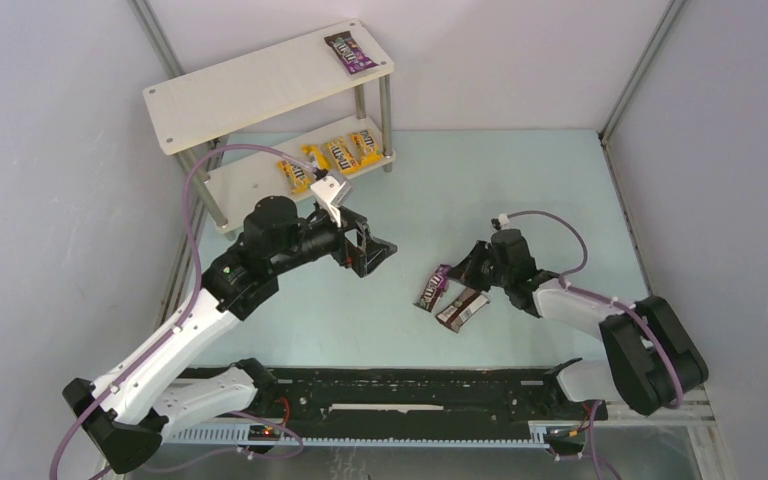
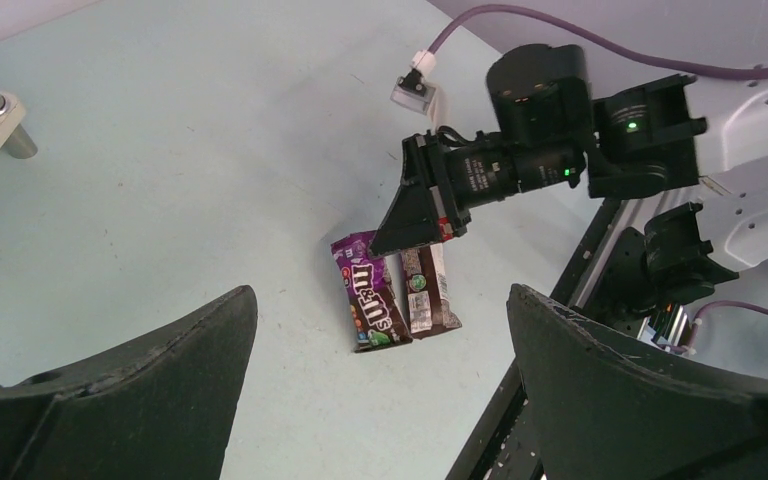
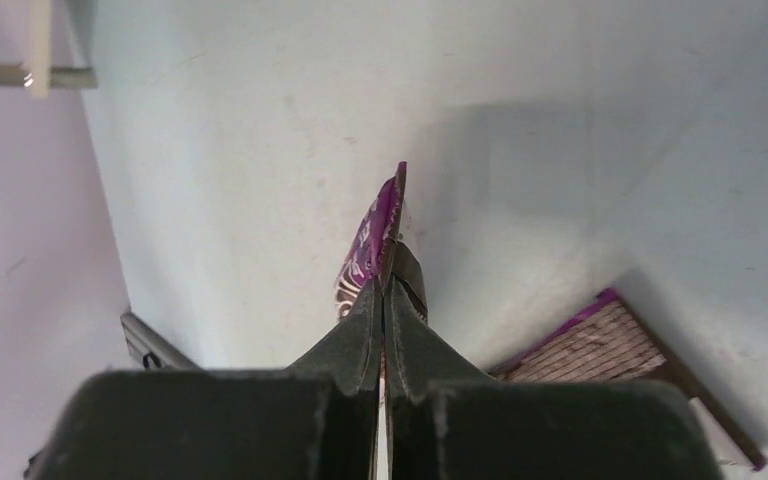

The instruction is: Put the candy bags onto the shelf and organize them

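Pale blue-green worktop (image 1: 480, 180) carries a two-tier shelf (image 1: 250, 95) of off-white boards on thin silver legs, set at the far-left corner. The black two-finger L pincer (image 1: 378, 252) hangs over mid-worktop, just in front of the shelf. Its jaws are spread as wide as they go, w/ nothing between them. The black R pincer (image 3: 390, 272) is down at the worktop, right of centre, jaws pressed together on one end of a glossy purple candy packet (image 1: 432, 288). From the R wrist view, the packet's thin edge sticks out past the fingertips. A dark brown candy packet (image 1: 463, 310) lies flat just beside it, on the near-right side. On the shelf, four yellow-orange candy packets (image 1: 330, 157) sit in a row on the lower board's right half. A second purple packet (image 1: 350, 50) lies at the top board's right end.
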